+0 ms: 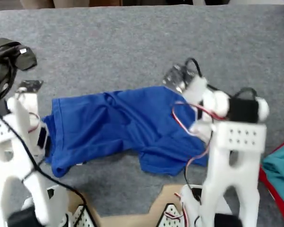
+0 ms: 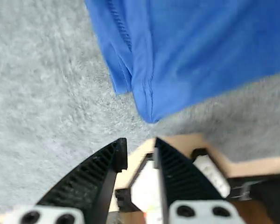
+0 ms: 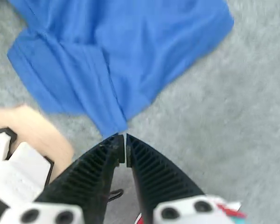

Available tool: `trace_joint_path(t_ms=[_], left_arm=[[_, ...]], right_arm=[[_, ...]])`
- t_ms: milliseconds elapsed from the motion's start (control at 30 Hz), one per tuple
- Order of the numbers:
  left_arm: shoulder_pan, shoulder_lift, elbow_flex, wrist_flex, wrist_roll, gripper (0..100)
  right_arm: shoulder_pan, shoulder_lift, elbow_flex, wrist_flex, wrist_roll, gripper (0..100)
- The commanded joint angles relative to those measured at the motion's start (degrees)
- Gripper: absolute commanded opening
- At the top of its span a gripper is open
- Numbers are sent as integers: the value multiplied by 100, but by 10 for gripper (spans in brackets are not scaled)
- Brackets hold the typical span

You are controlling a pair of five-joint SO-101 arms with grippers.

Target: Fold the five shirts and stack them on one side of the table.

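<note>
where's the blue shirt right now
In the high view the blue shirt lies across the middle of the grey table, the left arm beside its left end, the right arm over its right end.

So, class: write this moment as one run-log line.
blue shirt: rumpled on grey table | left fingers: open, empty, near shirt corner | right fingers: shut, empty, above shirt edge

Desk layout: one shirt spread, arms at either end.
Shirt (image 1: 118,125) lies across the centre of the desk (image 1: 132,42), running 9 to 3 o'clock. Left fingers (image 2: 95,175) sit at 9 o'clock, parted, just beside the shirt's end. Right fingers (image 3: 151,170) sit at 2 o'clock, shut above the shirt's edge. Board (image 1: 132,215) lies at 6 o'clock, and a second garment (image 1: 279,165) at 4 o'clock.
</note>
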Motion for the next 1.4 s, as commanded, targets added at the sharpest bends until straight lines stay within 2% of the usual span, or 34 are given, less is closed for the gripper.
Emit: trace_joint_path(t_ms=[0, 200, 367, 533, 733, 900, 1033, 1133, 1233, 1367], left_arm=[[-220, -532, 404, -44, -413, 164], [-273, -532, 1160, -440, -624, 165], [-448, -532, 1943, -1495, -519, 165], [-580, -532, 2057, -1943, -501, 165], [-501, -523, 2110, -2514, 422, 219], [-97, -514, 2215, -2576, 993, 220], [132, -426, 2479, -2585, 1222, 220], [176, -171, 2681, -2901, 1547, 220], [149, 119, 2743, -3174, 1600, 220], [141, 409, 2541, -3147, 1609, 220]], right_arm=[[576, -418, 171, 88, 88, 30], [910, -110, 180, 88, -220, 30], [884, 92, 180, 88, -501, 30], [884, 119, 180, 88, -501, 30], [884, 119, 180, 88, -501, 30], [884, 119, 180, 88, -501, 30], [884, 110, 180, 88, -501, 30], [884, 119, 180, 88, -501, 30], [884, 119, 180, 88, -501, 30], [884, 119, 180, 88, -484, 30]])
